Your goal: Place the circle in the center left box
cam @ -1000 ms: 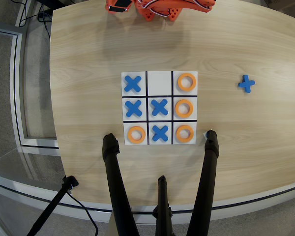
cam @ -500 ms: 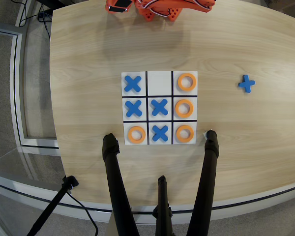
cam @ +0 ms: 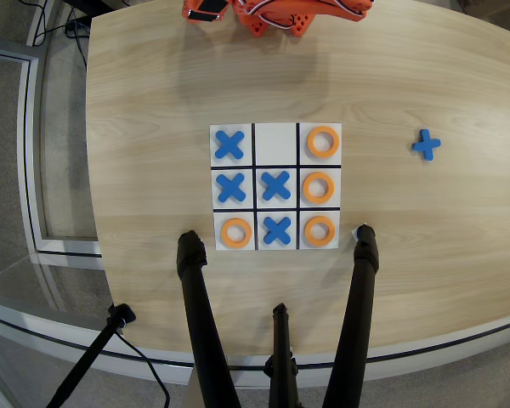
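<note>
The nine-square board point(cam: 275, 141) lies mid-table in the overhead view. Four orange rings lie on it: top right cell point(cam: 323, 142), right end of the middle row point(cam: 317, 187), bottom right point(cam: 320, 229) and bottom left point(cam: 236, 232). The left end cell of the middle row holds a blue cross point(cam: 230, 186). Only the top middle cell is bare. My orange arm point(cam: 276, 15) is folded at the table's far edge, well away from the board and mostly cut off. Its fingers cannot be made out, and it holds nothing I can see.
More blue crosses lie in the top left point(cam: 229, 144), centre point(cam: 275, 184) and bottom middle point(cam: 277, 230) cells. One loose blue cross point(cam: 426, 145) lies on the table to the right. Black tripod legs point(cam: 195, 289) point(cam: 363, 263) stand at the near edge.
</note>
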